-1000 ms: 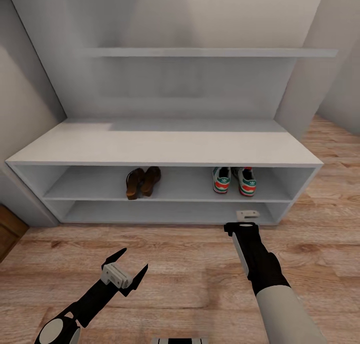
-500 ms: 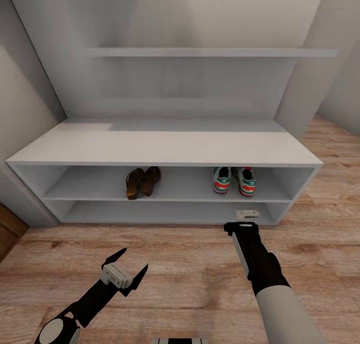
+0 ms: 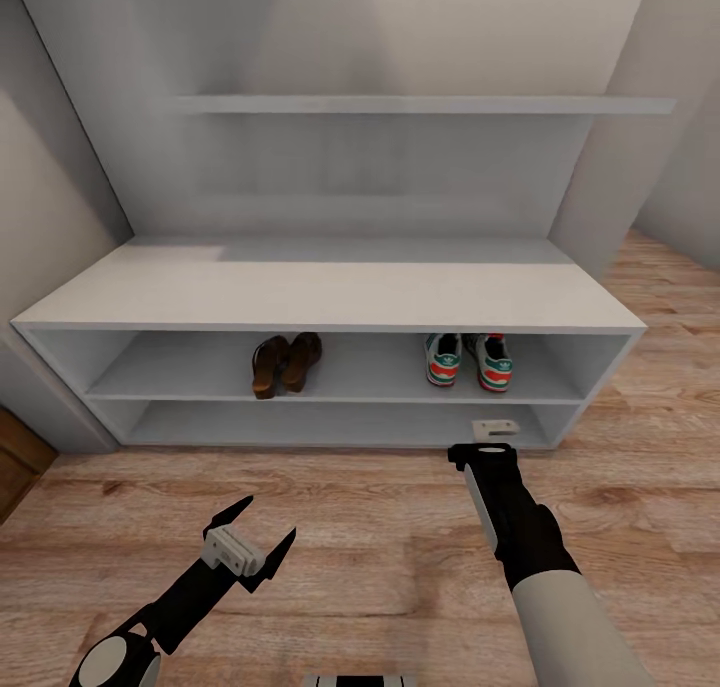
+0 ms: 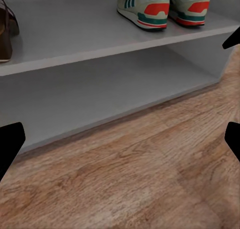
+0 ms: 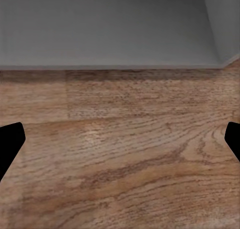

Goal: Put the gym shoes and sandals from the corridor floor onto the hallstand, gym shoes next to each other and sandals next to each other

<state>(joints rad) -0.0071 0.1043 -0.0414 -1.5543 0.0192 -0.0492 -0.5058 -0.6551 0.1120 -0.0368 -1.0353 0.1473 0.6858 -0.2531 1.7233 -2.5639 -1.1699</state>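
My left fingers (image 3: 263,539) sit low in the lower left of the head view, spread wide apart over the warm brown wood-plank corridor floor (image 3: 380,557) and holding nothing. In the left wrist view their dark tips (image 4: 10,144) show only at the frame's edges, with bare planks between them. My right fingers (image 3: 496,429) reach further forward, right of centre, just short of the foot of the wide, low, pale-grey hallstand (image 3: 330,297). From the head view the black arm covers most of them, but the right wrist view shows the tips (image 5: 10,141) at opposite edges, so I judge them apart and empty too.

Beyond both hands, on the upper open shelf, the pair of dark maroon-brown slip-on sandals (image 3: 284,363) lies side by side, touching, just left of centre. The pair of cream-white sneakers with green stripes and red-orange heels (image 3: 469,360) stands side by side right of centre, heels towards me, long axes running back into the shelf. The sneakers lie straight ahead of my right arm, which is nearer them; the sandals lie ahead and a little right of my left.

No shoe shows on the floor, so I judge the job done. The toes of all four shoes are hidden under the flat top, and the lower shelf's right end is partly covered by my right wrist.
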